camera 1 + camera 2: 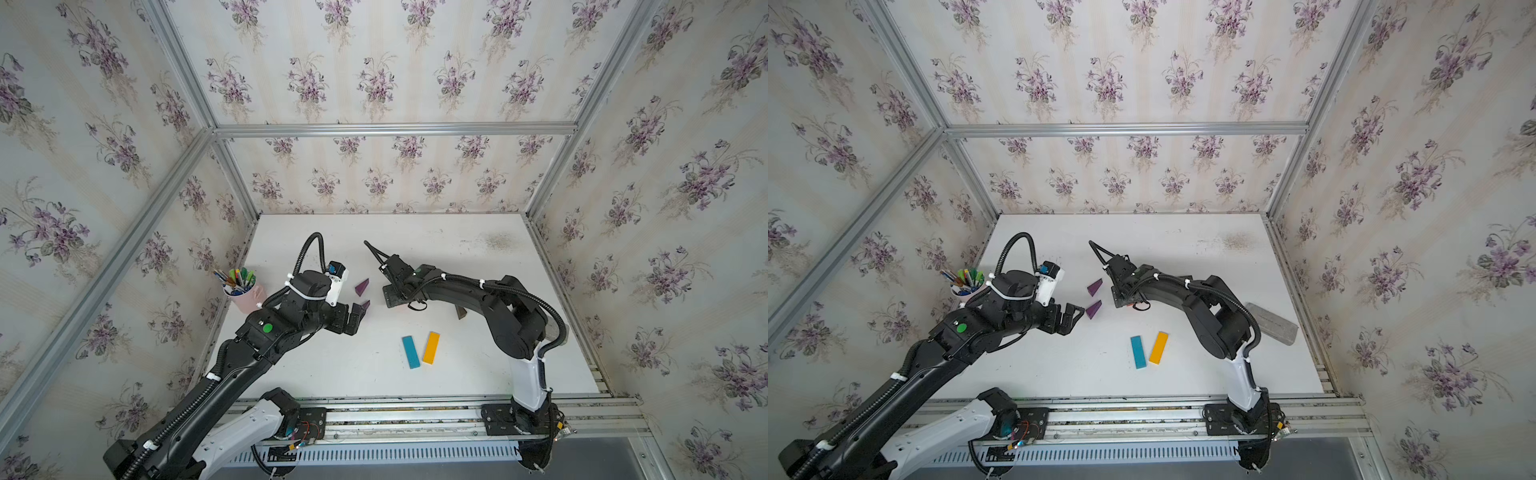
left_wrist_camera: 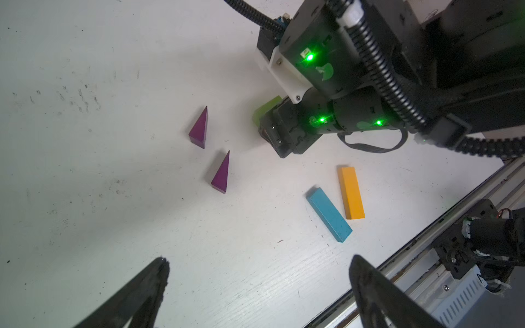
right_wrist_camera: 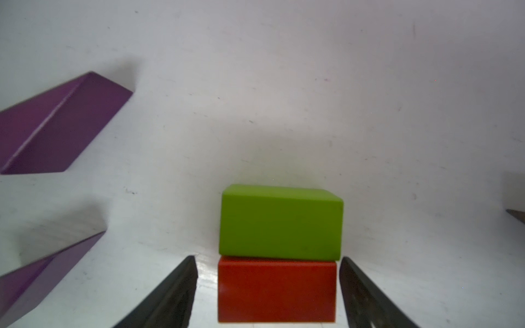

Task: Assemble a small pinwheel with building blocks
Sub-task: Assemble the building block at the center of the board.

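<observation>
A hub takes shape: the right gripper stands spread around the red block, one finger on each side and neither clearly pressing it, though one sits very near the block's face. The green block lies just past those fingertips, flush against the red one, both flat on the white table. The left gripper hangs wide apart and empty, with the nearer purple wedge just ahead of its tips and the second purple wedge a little farther out, between the two hands.

The blue bar and orange bar lie side by side, apart from both hands, back toward the arm bases. One brown wedge peeks from under the right forearm, behind that hand (the other brown one cannot be found).

The likely trouble is the exit. A finger so close to the red block could catch its side as the hand lifts away, dragging it off the green block and skewing the square. The wedges pose a second risk: tapered faces may slip out of a squeeze. With both hands working near the hub, a reach from the left could bump the right wrist or nudge the pair.
</observation>
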Robot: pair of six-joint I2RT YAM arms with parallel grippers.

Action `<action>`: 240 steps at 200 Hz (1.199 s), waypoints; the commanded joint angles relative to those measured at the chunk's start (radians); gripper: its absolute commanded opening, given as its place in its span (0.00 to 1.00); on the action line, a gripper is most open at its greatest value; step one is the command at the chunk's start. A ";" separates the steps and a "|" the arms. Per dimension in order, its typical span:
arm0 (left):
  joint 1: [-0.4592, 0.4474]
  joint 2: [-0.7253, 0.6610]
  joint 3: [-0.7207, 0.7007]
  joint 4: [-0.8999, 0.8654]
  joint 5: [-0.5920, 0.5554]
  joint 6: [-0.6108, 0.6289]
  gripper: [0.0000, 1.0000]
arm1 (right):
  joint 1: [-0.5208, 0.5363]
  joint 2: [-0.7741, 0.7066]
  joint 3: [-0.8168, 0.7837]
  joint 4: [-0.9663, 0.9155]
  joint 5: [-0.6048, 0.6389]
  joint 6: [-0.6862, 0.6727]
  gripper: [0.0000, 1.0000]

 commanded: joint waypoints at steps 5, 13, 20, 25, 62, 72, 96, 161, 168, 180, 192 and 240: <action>-0.001 -0.001 -0.004 -0.018 -0.022 -0.005 0.99 | 0.010 -0.088 -0.057 0.058 0.033 -0.016 0.80; -0.001 0.004 -0.008 -0.018 -0.023 -0.006 0.99 | 0.011 -0.126 -0.085 0.075 0.040 -0.019 0.80; 0.000 0.011 -0.011 -0.018 -0.026 -0.005 0.99 | 0.012 -0.160 -0.111 0.090 0.044 -0.022 0.80; -0.001 0.017 -0.012 -0.018 -0.029 -0.003 0.99 | 0.013 -0.184 -0.130 0.097 0.049 -0.024 0.80; 0.000 0.046 -0.015 -0.016 -0.057 -0.008 0.99 | 0.017 -0.302 -0.267 0.108 -0.014 -0.036 0.69; -0.002 0.044 -0.015 -0.017 -0.074 -0.009 0.99 | 0.029 -0.307 -0.298 0.108 -0.023 -0.025 0.63; -0.001 0.031 -0.019 -0.017 -0.101 -0.012 0.99 | 0.066 -0.298 -0.344 0.129 -0.029 0.007 0.54; -0.001 0.000 -0.026 -0.018 -0.098 -0.022 0.99 | 0.074 -0.171 -0.260 0.135 0.052 0.038 0.50; 0.000 0.000 -0.027 -0.018 -0.095 -0.023 0.99 | 0.075 -0.159 -0.250 0.142 0.057 0.038 0.50; 0.000 0.000 -0.029 -0.018 -0.092 -0.024 0.99 | 0.074 -0.143 -0.240 0.154 0.059 0.037 0.50; 0.000 -0.005 -0.030 -0.019 -0.091 -0.024 0.99 | 0.075 -0.127 -0.220 0.142 0.073 0.036 0.50; 0.000 -0.012 -0.031 -0.020 -0.093 -0.018 0.99 | 0.069 -0.113 -0.225 0.130 0.085 0.036 0.50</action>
